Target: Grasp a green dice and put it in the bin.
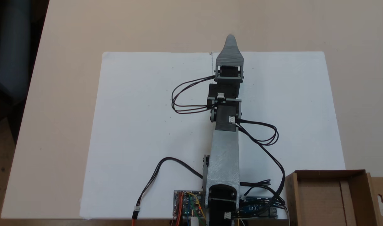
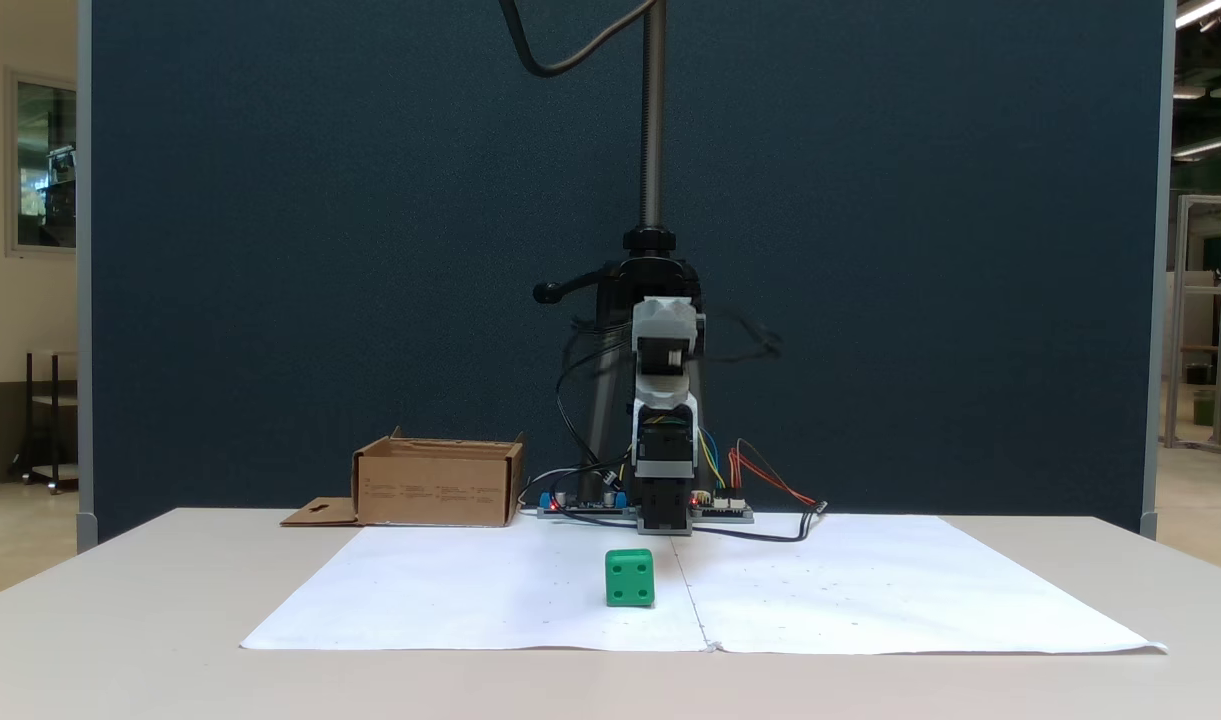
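1. On the white paper sheet (image 2: 870,590), well out from the arm's base, sits the green dice (image 2: 630,578), four pips facing the low front camera, all on its own.
2. Look up, operator: your arm (image 1: 224,157) is stretched out over the sheet, and in the view from above the gripper (image 1: 230,42) pokes past the paper's far edge. The dice is hidden beneath the arm in that view.
3. From the front the gripper (image 2: 664,322) hangs high, well above the dice, a touch blurred.
4. Are the jaws parted? You cannot tell; in both fixed views they stack one behind the other, so the gap is not readable. They seem to hold nothing, since the dice is down on the paper.
5. Now the dice itself: small hard plastic, so likely light and stiff, nothing to crush. The faces look smooth and probably slick, so a corner pinch could squirt it away.
6. Your best hold, as I judge it, is square across two opposite flat faces, jaws low around its middle.
7. And there's the bin (image 2: 438,485), a shallow cardboard box beside the base, to the left in the front view, bottom right (image 1: 329,197) from above, open, flap with its slot folded out.
8. The grasp is not yet made; the drop down to the dice is what's needed next.
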Controlling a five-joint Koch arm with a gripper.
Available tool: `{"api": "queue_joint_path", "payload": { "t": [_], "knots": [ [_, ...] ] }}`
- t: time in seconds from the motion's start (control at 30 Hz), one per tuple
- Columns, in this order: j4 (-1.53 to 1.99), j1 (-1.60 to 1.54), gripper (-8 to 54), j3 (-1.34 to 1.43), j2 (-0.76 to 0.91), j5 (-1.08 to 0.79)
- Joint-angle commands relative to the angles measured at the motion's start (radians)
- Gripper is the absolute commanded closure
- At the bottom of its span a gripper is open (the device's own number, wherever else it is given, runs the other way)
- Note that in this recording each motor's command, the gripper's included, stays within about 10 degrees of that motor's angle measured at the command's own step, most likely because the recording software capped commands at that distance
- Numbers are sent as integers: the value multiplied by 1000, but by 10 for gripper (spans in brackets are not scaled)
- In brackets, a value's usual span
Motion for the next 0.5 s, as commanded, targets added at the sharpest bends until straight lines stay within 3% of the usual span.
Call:
{"api": "queue_joint_path", "payload": {
  "t": [0.0, 0.17, 0.27, 0.47],
  "knots": [
    [158, 0, 34, -91, 107, 43],
    [471, -48, 30, -213, 106, 44],
    [639, -61, -3, -299, 92, 44],
    [988, -64, -25, -469, -74, 43]
  ]
}}
